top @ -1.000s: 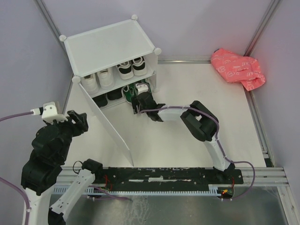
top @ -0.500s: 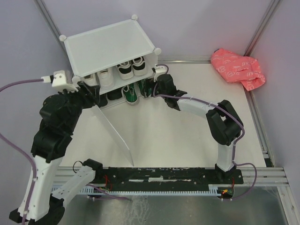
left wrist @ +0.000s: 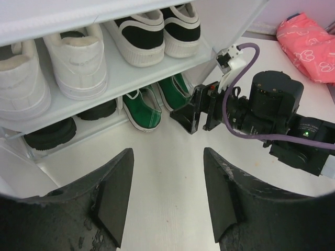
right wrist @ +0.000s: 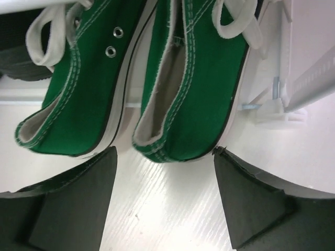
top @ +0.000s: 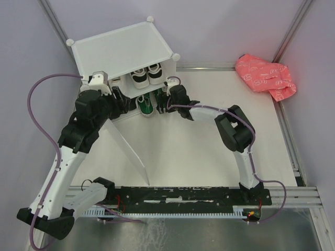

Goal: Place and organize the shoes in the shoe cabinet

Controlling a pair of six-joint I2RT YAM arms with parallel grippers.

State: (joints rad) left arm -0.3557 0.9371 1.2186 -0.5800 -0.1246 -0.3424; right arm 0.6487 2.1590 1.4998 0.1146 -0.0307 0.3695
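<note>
The white shoe cabinet [top: 123, 49] stands at the back left, its door panel [top: 125, 144] swung open toward me. White sneakers [left wrist: 78, 57] and black sneakers with white soles [left wrist: 152, 31] sit on the upper shelf. Plain black shoes [left wrist: 49, 133] and green sneakers [left wrist: 152, 102] sit on the lower level. My right gripper [top: 166, 102] is open and empty just behind the heel of the right green sneaker [right wrist: 199, 89], beside the left one [right wrist: 78, 89]. My left gripper [left wrist: 167, 198] is open and empty over the floor in front of the lower shelf.
A pink bag [top: 266, 76] lies at the back right corner. The open door panel stands between my left arm's base and the cabinet front. A black rail [top: 183, 196] runs along the near edge. The right arm's cable [left wrist: 235, 68] loops by the cabinet's right post.
My left arm swung up and right, from the far left to the cabinet front. My right gripper moved up to the lower right opening, where the green sneakers now sit side by side.
</note>
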